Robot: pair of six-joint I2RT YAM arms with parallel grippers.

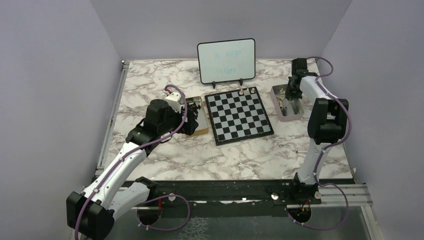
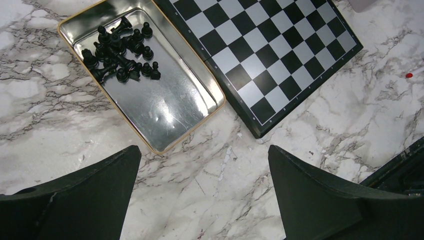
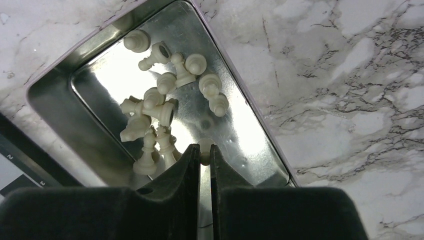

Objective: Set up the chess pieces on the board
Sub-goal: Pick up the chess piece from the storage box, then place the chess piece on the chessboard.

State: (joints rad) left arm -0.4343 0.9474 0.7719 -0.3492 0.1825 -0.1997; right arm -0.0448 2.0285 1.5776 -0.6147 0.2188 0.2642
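Chess setup, mid-grab

Top: the black-and-grey board point(image 1: 239, 116) sits on the desk point(image 1: 165, 150), three pieces point(image 1: 245, 92) on its far edge. Left wrist: my left claw point(image 2: 203, 155) gapes empty by the black pieces point(image 2: 120, 50). Right wrist: my right claw point(image 3: 202, 149) pinches one creamy-pale chess piece point(image 3: 204, 156) in its tin point(image 3: 50, 102).

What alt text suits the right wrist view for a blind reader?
The black right gripper pinches one small cream chess piece inside a shiny rectangular metal tin, beside a jumble of matching pieces, on a white marbled tabletop.
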